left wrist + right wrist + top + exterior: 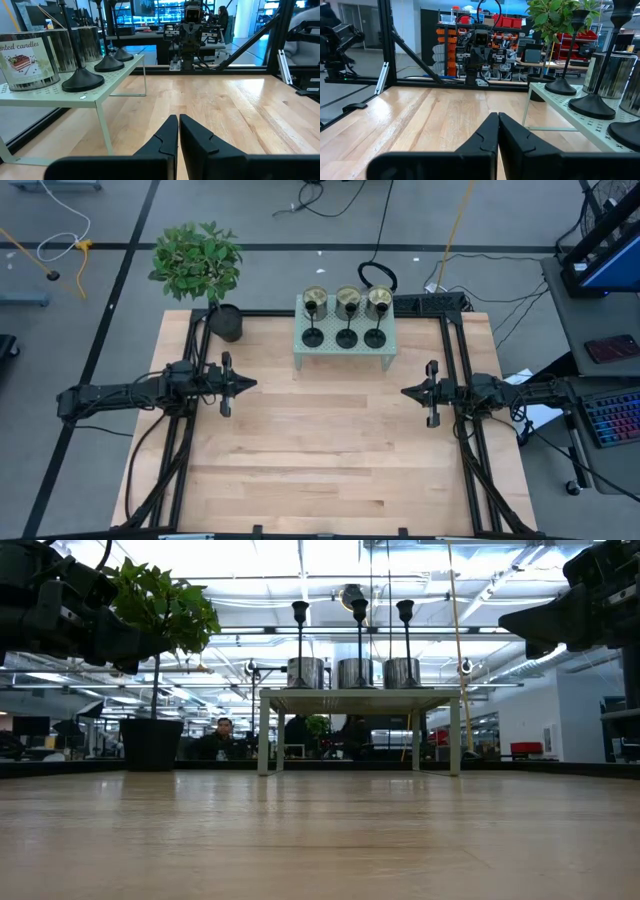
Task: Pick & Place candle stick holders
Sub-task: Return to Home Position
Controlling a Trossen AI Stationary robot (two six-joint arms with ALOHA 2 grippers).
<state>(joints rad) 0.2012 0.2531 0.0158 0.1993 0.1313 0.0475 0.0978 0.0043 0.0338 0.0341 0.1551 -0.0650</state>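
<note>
Black stemmed candle stick holders (346,337), three in a row, stand upright on the pale green shelf (343,356) at the counter's (330,460) far edge. Three silver candle tins (347,301) are lined up behind them. All six appear placed. The left pincer (250,383) and right pincer (405,392) face each other across the bare middle, well apart from the shelf, each pressed together and empty. Judgement: homing calls for slow, level settling at the sides, with no sweep toward the shelf or the plant pot (227,322).

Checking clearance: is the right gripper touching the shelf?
Apart. The high view shows bare tabletop between the right gripper and the shelf.
</note>
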